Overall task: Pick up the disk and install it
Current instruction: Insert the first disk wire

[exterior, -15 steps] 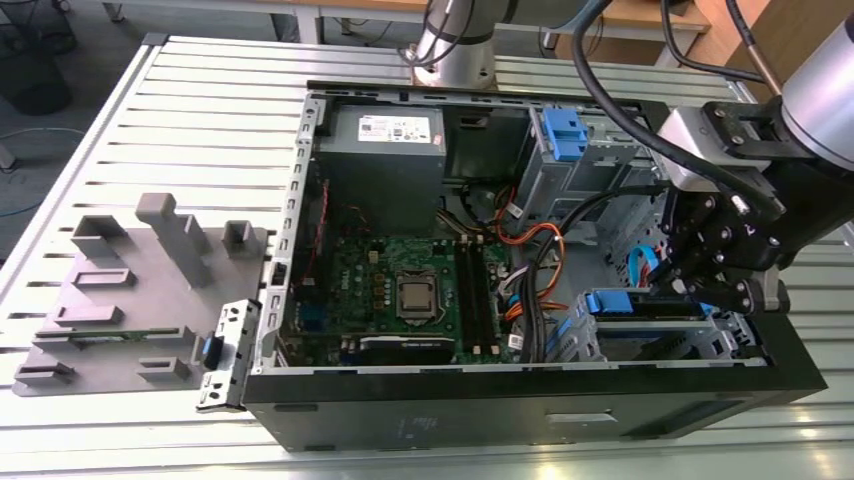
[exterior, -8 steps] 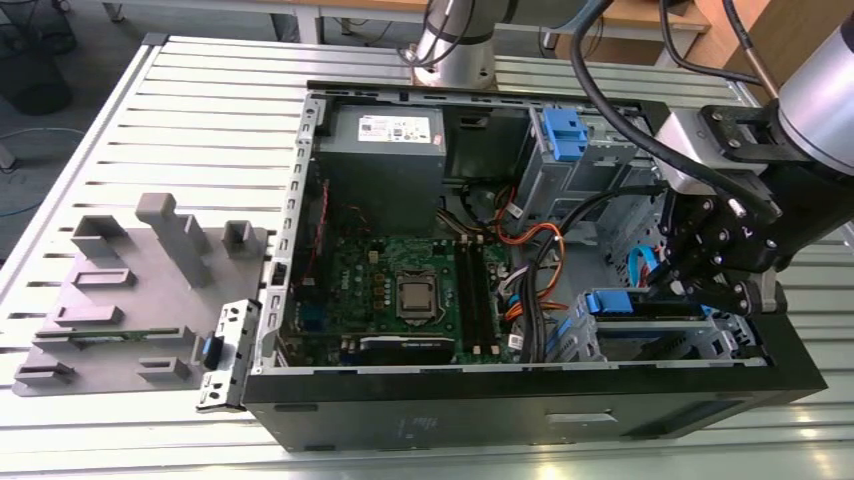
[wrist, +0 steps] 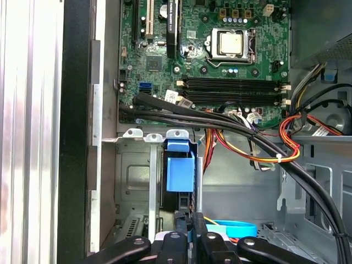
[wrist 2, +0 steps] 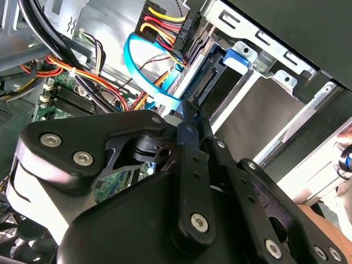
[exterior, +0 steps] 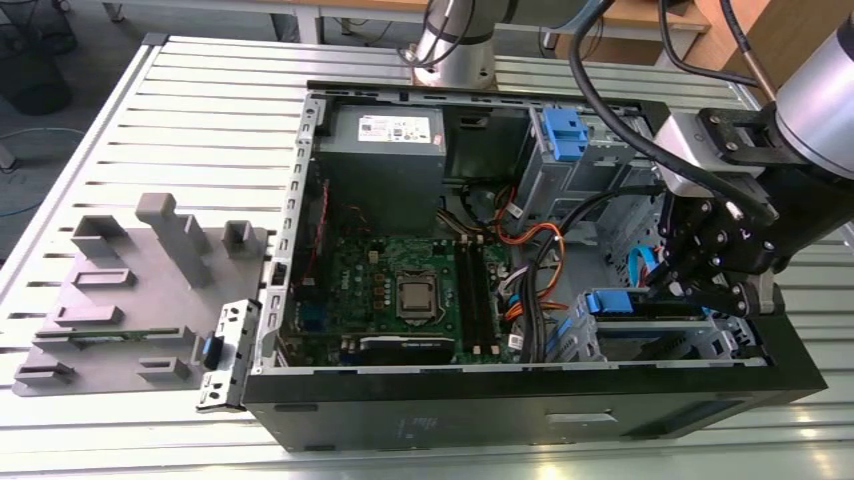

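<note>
The disk (exterior: 618, 302) sits in the drive cage at the computer case's near corner, on the exterior view's right. Its blue handle (wrist: 180, 170) shows at the cage's mouth. In the second wrist view its dark connector edge (wrist 2: 212, 82) and blue tab (wrist 2: 239, 58) are visible. My gripper (exterior: 683, 292) hangs inside the case right beside that cage. Its fingers (wrist 2: 191, 124) are shut together with nothing seen between them, and their tips lie at the disk's connector end. In the first wrist view the gripper (wrist: 191, 220) is just behind the blue handle.
The open case (exterior: 534, 400) lies flat on a slatted table. Inside are the motherboard (exterior: 400, 290), a grey power-supply box (exterior: 387, 135), a second blue bracket (exterior: 566, 135) in the far bay, and cable bundles (wrist: 258, 143) close to my fingers. A grey fixture (exterior: 134, 290) stands on the exterior view's left.
</note>
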You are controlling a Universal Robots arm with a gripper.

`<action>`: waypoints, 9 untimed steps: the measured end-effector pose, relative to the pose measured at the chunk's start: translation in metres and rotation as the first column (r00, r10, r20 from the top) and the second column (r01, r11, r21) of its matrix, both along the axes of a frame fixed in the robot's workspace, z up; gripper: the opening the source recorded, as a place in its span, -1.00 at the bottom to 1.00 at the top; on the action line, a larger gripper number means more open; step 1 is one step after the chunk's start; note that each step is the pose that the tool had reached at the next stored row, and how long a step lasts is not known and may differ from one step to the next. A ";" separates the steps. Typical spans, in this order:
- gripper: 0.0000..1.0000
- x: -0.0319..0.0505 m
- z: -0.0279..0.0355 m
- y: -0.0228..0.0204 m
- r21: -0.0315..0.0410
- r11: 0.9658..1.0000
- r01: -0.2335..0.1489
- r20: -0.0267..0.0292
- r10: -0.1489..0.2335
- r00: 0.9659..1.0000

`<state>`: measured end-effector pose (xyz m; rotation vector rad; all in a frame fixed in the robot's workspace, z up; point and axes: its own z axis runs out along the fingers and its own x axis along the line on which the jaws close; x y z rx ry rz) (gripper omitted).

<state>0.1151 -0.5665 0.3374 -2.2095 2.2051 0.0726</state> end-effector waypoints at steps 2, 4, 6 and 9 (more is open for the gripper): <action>-0.68 0.0000 -0.0003 0.0002 0.000 1.000 0.000 0.000 0.000 1.000; -0.68 0.0006 -0.0006 0.0002 0.002 1.000 0.000 0.000 0.000 1.000; -0.68 0.0007 -0.0007 0.0002 0.002 1.000 0.000 0.000 0.000 1.000; -0.68 0.0007 -0.0023 0.0002 0.002 1.000 0.000 0.000 0.000 1.000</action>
